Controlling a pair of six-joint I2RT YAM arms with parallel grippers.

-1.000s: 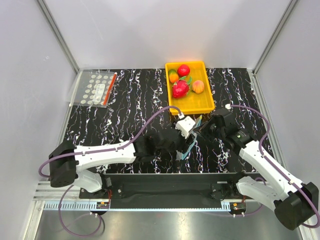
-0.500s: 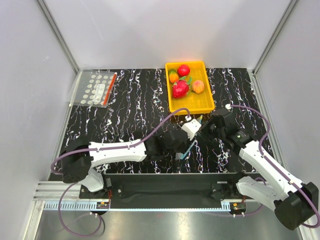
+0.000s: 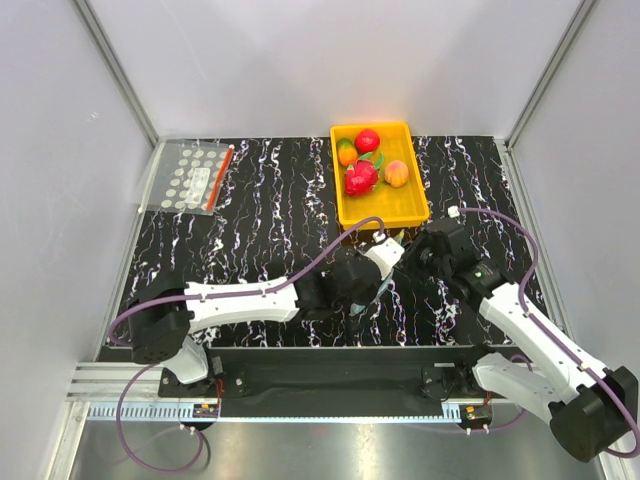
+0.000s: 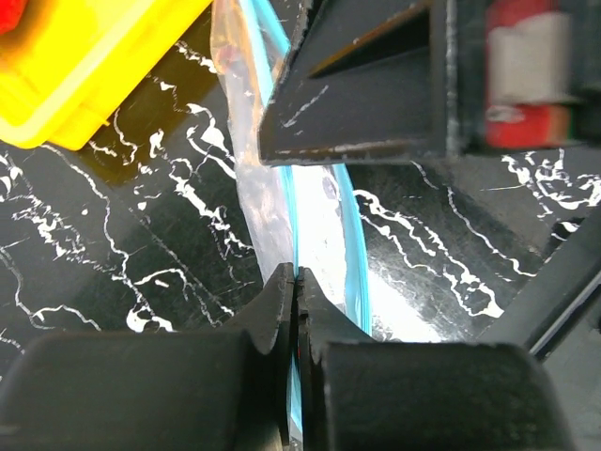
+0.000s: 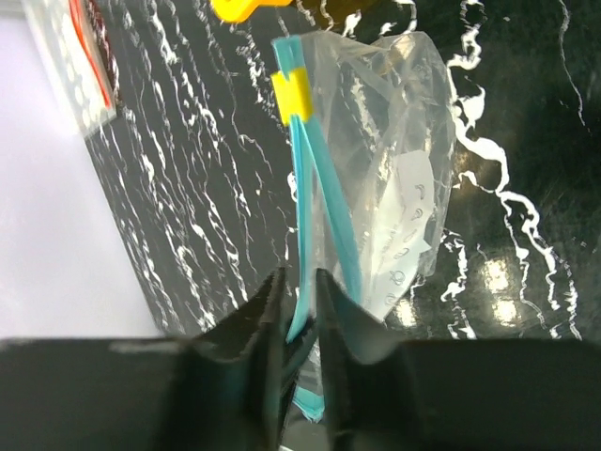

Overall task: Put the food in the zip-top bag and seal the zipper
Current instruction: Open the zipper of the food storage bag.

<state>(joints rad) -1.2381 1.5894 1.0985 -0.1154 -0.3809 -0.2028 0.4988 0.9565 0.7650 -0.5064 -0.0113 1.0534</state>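
Note:
The zip-top bag (image 5: 394, 188), a clear pouch, hangs upright between my two grippers in front of the yellow tray (image 3: 385, 222). Its pale blue zipper (image 5: 329, 188) carries a yellow slider tab (image 5: 293, 92). My left gripper (image 4: 297, 280) is shut on one blue zipper lip (image 4: 289, 202). My right gripper (image 5: 300, 282) has its jaws slightly apart, with the other strip running loosely through the gap. The food lies in the tray: a red apple (image 3: 367, 140), an orange-and-green fruit (image 3: 346, 152) and a peach-orange one (image 3: 396, 174).
A larger red toy fruit (image 3: 360, 178) also lies in the tray. A flat clear bag with white dots and a red strip (image 3: 195, 175) sits at the table's far left. Grey walls close in three sides. Purple cables arch over both arms.
My left gripper has reached right to the bag's mouth and closed on the zipper strip. The right gripper's jaws, earlier shut on the bag, have parted a little.

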